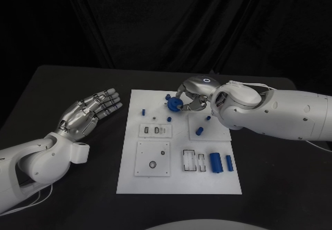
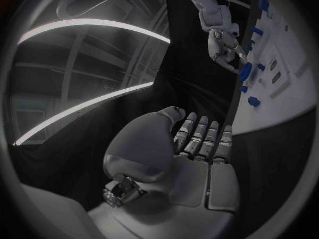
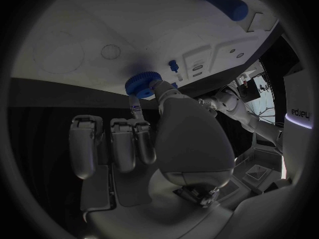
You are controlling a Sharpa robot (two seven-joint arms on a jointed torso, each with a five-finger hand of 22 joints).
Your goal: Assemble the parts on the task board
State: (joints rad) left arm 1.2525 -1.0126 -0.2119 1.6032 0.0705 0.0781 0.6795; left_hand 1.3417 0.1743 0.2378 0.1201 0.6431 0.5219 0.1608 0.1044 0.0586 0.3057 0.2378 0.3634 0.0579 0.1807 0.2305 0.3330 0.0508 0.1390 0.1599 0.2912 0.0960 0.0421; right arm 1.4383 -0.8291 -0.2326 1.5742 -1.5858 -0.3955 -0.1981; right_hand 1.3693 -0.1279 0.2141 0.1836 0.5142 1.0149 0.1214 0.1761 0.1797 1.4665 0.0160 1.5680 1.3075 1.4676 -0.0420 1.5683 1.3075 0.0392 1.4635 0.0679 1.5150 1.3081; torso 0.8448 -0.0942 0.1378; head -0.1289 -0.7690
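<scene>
The white task board [image 1: 131, 184] lies in the middle of the table. My right hand [image 1: 189, 97] hovers over the board's far end and pinches a blue gear [image 1: 175, 105] between thumb and finger. In the right wrist view the gear [image 3: 141, 84] sits at the fingertips just above the board [image 3: 80, 21]. My left hand [image 1: 90, 113] is open, fingers apart, over the table to the left of the board. The left wrist view shows this hand [image 2: 196, 154] holding nothing, with the right hand [image 2: 223, 45] and gear [image 2: 245, 70] beyond it.
Small blue pegs [image 1: 144, 112] [image 1: 169, 119] [image 1: 199, 130] [image 1: 208, 118] stand on the board's far half. Two blue cylinders [image 1: 216, 163] [image 1: 229, 163] lie at its near right, beside slotted insets [image 1: 194, 161]. A square plate with a ring [image 1: 153, 158] sits near left.
</scene>
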